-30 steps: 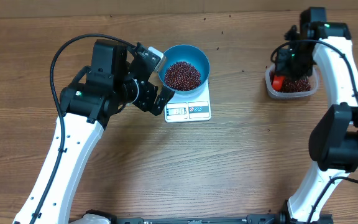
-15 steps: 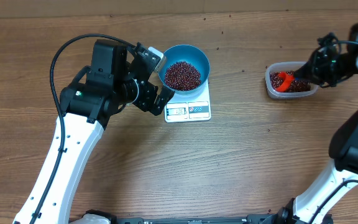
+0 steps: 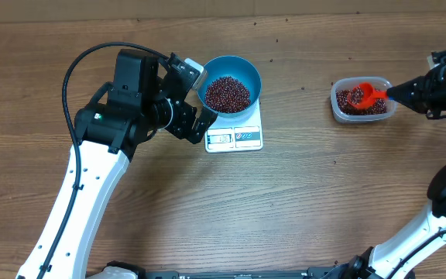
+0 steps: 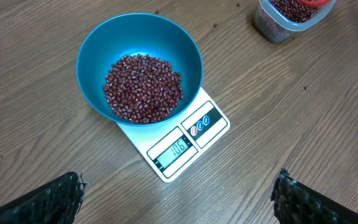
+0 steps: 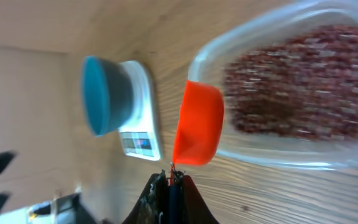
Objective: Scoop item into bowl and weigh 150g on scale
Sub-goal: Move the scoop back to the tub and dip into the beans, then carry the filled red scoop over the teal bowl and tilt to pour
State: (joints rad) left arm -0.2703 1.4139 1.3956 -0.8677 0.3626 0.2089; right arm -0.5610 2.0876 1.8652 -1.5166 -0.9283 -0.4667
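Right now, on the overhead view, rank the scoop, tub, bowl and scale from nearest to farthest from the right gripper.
1. The scoop, held in the right gripper, far right.
2. The tub, far right, under the scoop's cup.
3. The bowl and scale, near the centre, bowl standing on scale: too close to call.

Beans (image 3: 228, 93) in bowl (image 3: 236, 63) on scale (image 3: 238, 138)

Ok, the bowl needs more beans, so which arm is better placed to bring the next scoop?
Right. The right pincer is shut on the red scoop, which is at the clear tub of beans. The left pincer stands open and empty beside the blue bowl on the scale.
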